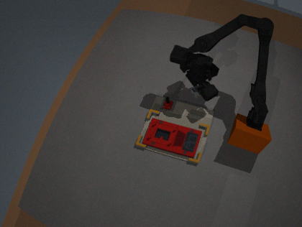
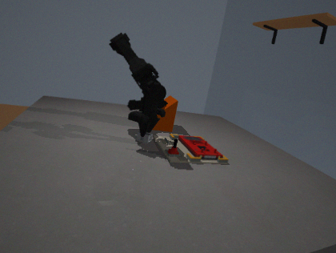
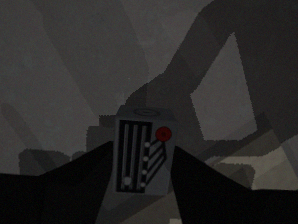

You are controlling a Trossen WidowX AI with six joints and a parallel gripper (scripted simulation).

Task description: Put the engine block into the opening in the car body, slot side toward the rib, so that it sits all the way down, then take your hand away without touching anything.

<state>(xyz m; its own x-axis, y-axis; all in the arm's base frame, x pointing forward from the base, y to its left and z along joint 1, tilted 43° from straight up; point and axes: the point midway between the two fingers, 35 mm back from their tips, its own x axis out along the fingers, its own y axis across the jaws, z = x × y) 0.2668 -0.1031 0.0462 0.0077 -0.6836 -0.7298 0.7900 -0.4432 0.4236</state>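
The engine block is a small grey box with dark slots and a red round cap on its face. In the wrist view it sits between my two dark fingers. My gripper is shut on it, low over the table just behind the base plate. The red car body lies flat on a pale base plate with orange corner marks. Its dark opening is on the left part. The block is hard to make out in the top and exterior views.
A small red piece with a black post stands at the plate's back left edge. The orange arm base stands to the right of the plate. A wooden shelf hangs on the wall.
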